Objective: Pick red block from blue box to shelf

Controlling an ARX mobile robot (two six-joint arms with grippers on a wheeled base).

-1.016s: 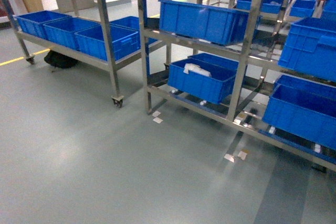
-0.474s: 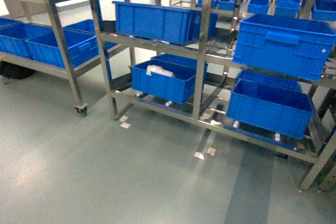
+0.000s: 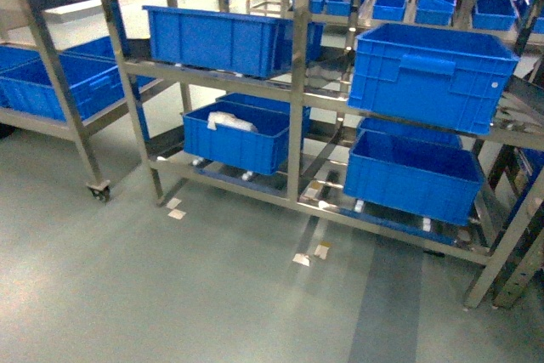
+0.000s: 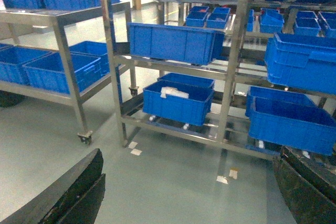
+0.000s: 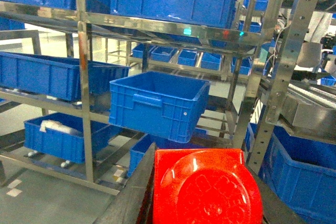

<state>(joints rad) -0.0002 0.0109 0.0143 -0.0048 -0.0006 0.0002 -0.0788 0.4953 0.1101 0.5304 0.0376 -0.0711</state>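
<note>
In the right wrist view the glossy red block (image 5: pixel 206 187) fills the bottom centre, its round stud facing the camera. My right gripper (image 5: pixel 203 161) is shut on it, with a dark finger (image 5: pixel 131 192) against its left side. The steel shelf (image 5: pixel 84 77) stands just ahead, and it also shows in the head view (image 3: pixel 299 82) and the left wrist view (image 4: pixel 231 66). My left gripper (image 4: pixel 191 182) hangs open above bare floor, nothing between its fingers (image 4: pixel 79 187). Neither gripper shows in the head view. The blue box is out of view.
Dark blue ribbed crates (image 3: pixel 429 74) sit on the shelf's tiers. A low crate (image 3: pixel 234 138) holds a white bag. To the left stands a wheeled steel cart (image 3: pixel 59 82) with more crates. Small tape marks (image 3: pixel 310 254) lie on the grey floor before the shelf.
In the head view the shelf and its crates have slid to the left of the frame and grown slightly larger. The cart at the left is now partly out of frame.
</note>
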